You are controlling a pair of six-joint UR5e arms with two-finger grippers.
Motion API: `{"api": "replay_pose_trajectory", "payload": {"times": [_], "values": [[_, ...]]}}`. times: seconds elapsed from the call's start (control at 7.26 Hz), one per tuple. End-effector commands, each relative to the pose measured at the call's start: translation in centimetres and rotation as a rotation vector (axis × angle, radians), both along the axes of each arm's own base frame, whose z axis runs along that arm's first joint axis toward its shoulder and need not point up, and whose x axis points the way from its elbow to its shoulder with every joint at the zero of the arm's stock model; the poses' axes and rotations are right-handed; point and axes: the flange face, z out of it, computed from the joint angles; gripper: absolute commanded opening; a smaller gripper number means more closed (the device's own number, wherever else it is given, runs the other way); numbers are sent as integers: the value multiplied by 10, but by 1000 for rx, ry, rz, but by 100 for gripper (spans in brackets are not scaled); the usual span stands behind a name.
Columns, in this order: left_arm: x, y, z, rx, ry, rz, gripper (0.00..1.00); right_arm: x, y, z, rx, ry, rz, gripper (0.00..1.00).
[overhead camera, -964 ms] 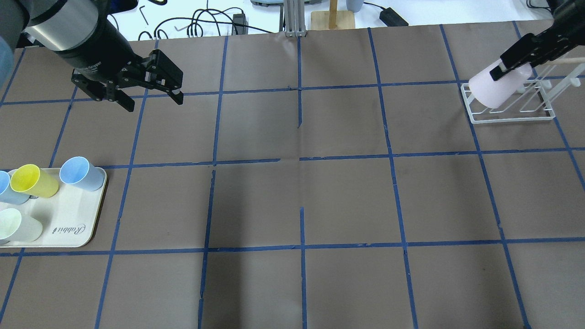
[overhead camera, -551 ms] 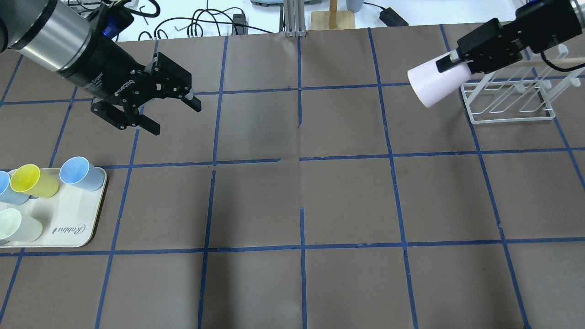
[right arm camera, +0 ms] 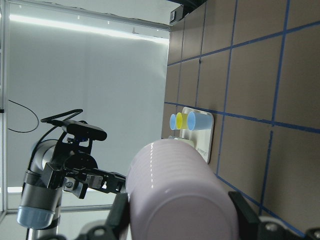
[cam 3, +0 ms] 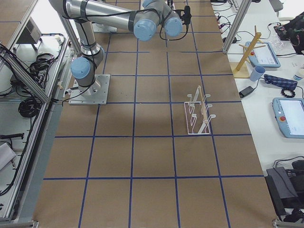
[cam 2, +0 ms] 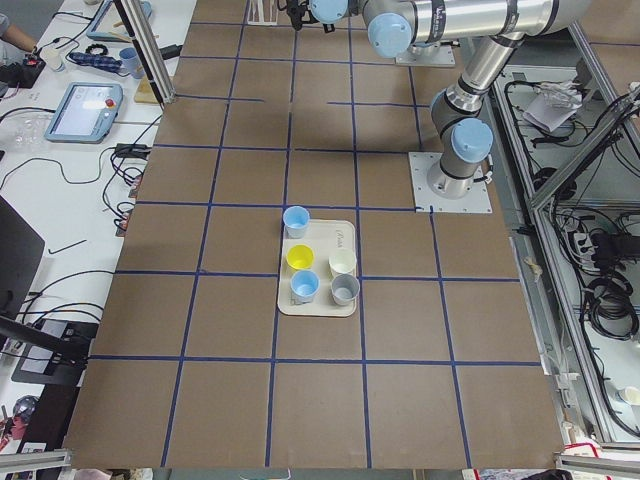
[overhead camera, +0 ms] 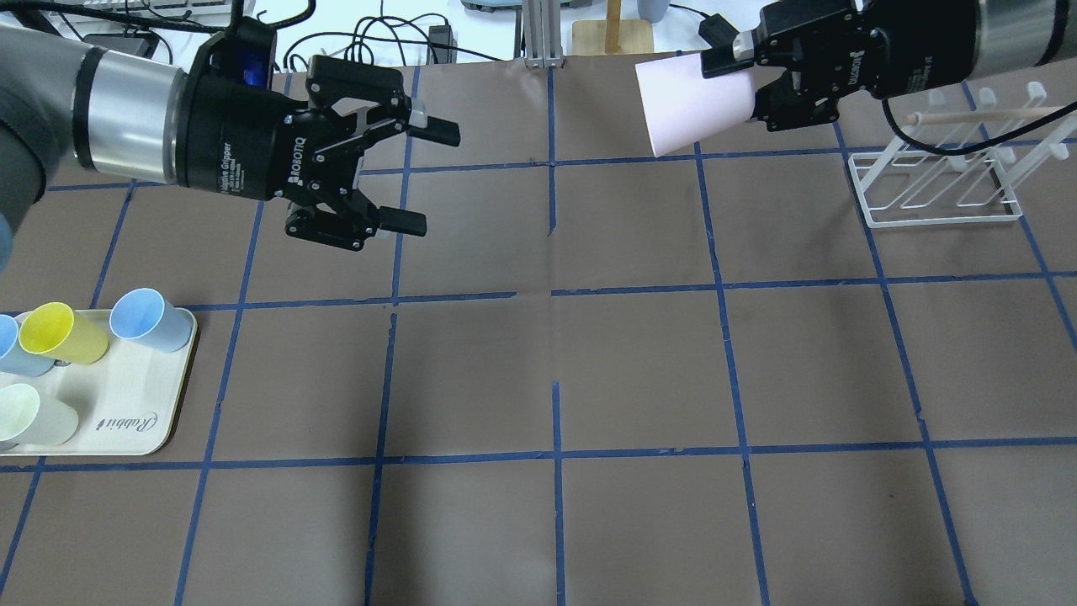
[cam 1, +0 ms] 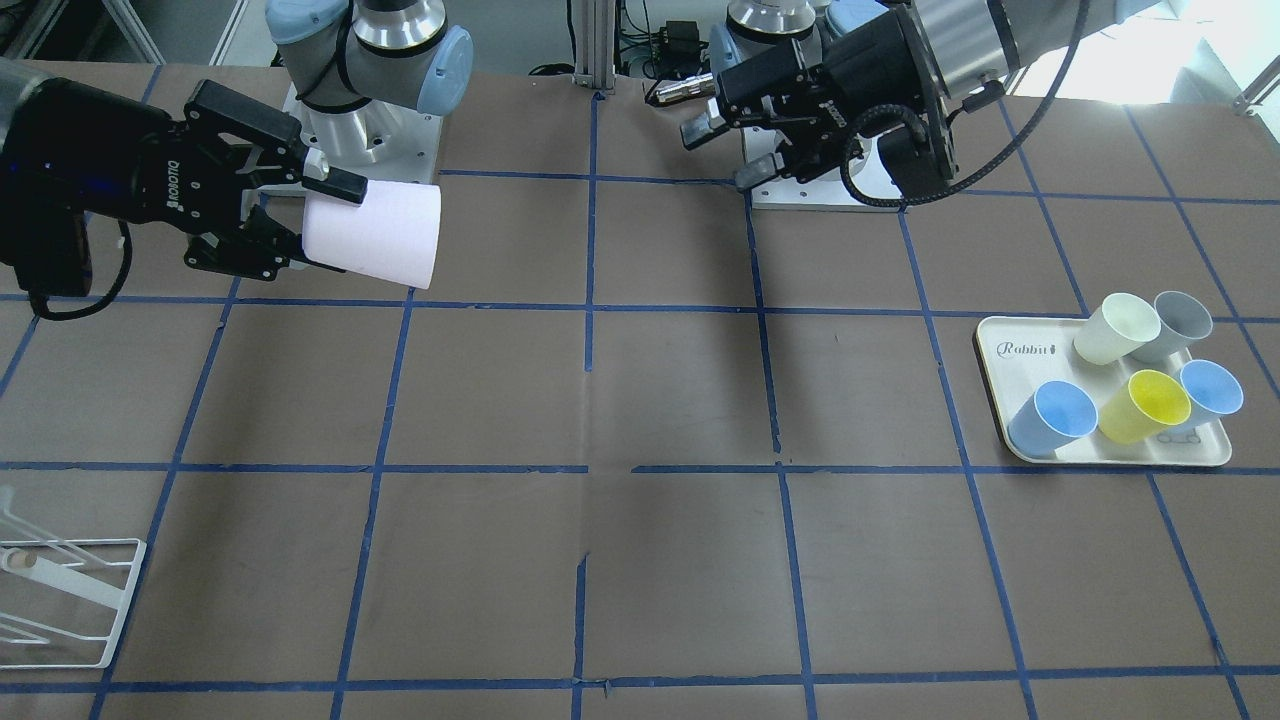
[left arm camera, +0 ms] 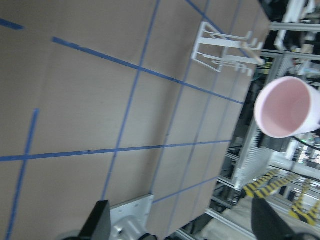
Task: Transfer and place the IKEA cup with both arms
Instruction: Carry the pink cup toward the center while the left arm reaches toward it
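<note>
The pale pink IKEA cup (overhead camera: 686, 108) hangs on its side above the table's far right part, mouth pointing at my left gripper. My right gripper (overhead camera: 736, 91) is shut on the cup's base end. It shows the same in the front view: cup (cam 1: 385, 235), right gripper (cam 1: 320, 225). My left gripper (overhead camera: 429, 177) is open and empty, turned level and facing the cup, well apart from it. It also shows in the front view (cam 1: 722, 152). The left wrist view looks into the cup's mouth (left arm camera: 285, 106). The right wrist view shows its side (right arm camera: 175, 200).
A white wire rack (overhead camera: 938, 189) stands at the far right, behind the right gripper. A cream tray (overhead camera: 126, 421) at the left edge holds a blue cup (overhead camera: 151, 320), a yellow cup (overhead camera: 63, 332), a cream-white cup (overhead camera: 29, 417) and others. Blue tape lines grid the brown table.
My right gripper has carried the pink cup away from the rack, leftward and higher. My left gripper has moved right and turned level to face it, still open.
</note>
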Motion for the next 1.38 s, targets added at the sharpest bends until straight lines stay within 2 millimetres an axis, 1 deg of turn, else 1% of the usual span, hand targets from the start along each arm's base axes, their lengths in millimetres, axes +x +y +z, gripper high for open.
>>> {"api": "replay_pose_trajectory", "payload": {"times": [0.0,0.14,0.28,0.41,0.55,0.69,0.83,0.96,1.24], "values": [[-6,-9,6,-82,251,48,100,9,17,-24,93,-99,-33,19],[-9,-14,0,-132,294,45,100,12,23,-22,156,-133,-57,19],[-22,-11,-13,-155,313,15,100,13,26,-19,153,-133,-56,19],[-28,-8,-12,-263,268,-23,100,28,32,-12,141,-131,-32,19],[-28,-10,-10,-391,133,-51,100,49,35,-10,141,-150,-22,19],[-36,-7,-5,-473,101,-78,100,59,37,-11,152,-153,-7,19],[-47,-1,2,-543,90,-106,100,61,39,-9,163,-153,-6,19],[-52,3,5,-567,74,-120,100,62,43,-7,179,-157,-7,19],[-55,3,1,-558,89,-124,100,62,45,-7,197,-160,-8,19]]}}
